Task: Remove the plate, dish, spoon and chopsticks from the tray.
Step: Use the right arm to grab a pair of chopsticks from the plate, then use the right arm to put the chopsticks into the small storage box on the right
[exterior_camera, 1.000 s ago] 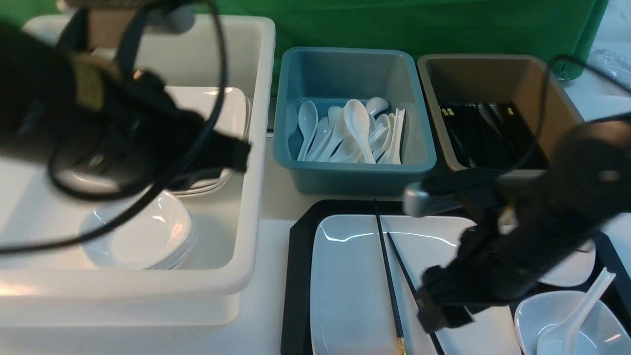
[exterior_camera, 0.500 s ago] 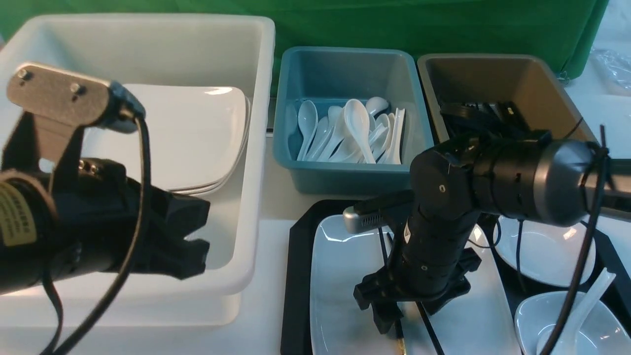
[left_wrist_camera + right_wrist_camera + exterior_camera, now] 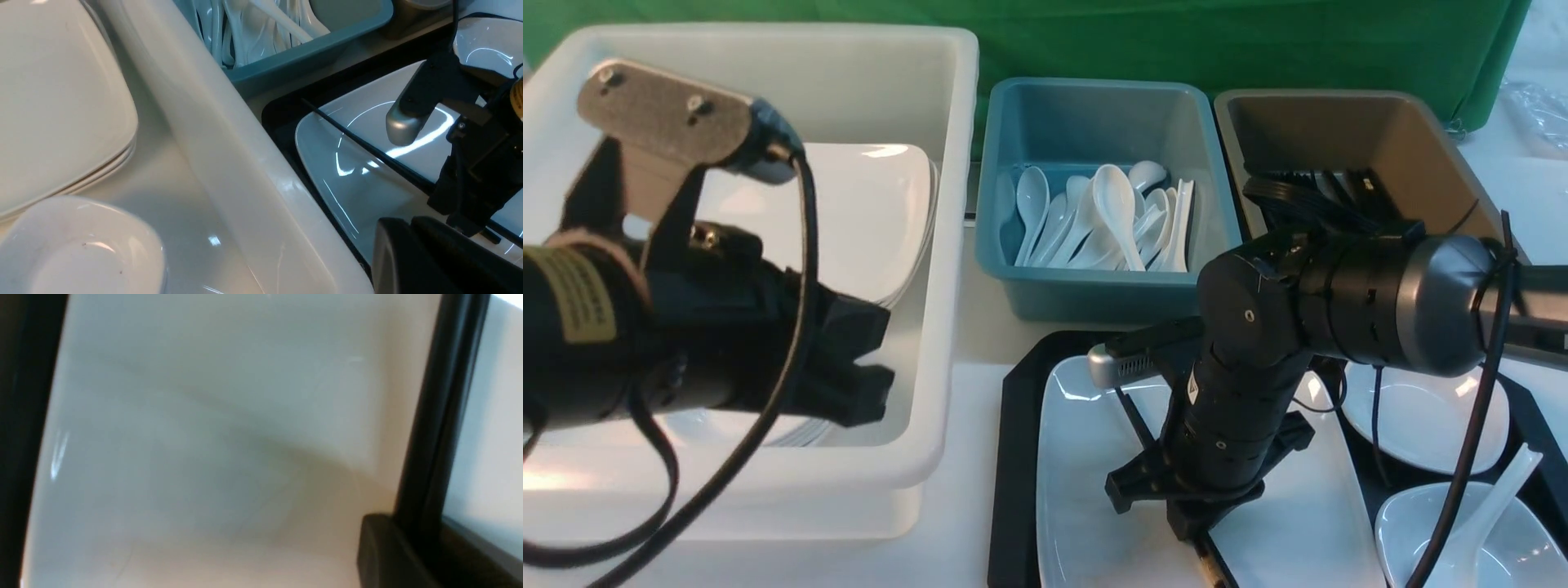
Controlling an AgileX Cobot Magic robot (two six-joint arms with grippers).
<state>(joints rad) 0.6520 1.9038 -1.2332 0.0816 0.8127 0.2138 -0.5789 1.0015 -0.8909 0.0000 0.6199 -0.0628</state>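
Black chopsticks (image 3: 1137,418) sit pinched in the narrowed right jaws, pressed low on the plate (image 3: 1086,490) inside the tray (image 3: 1015,457)! Grip looks near one end, so most of the length pokes out beyond the jaws. Lift now and the pair may droop, scissor, or one stick slip free onto that glossy glaze. Left jaws hang parted, empty, well apart over the white tub (image 3: 956,245).
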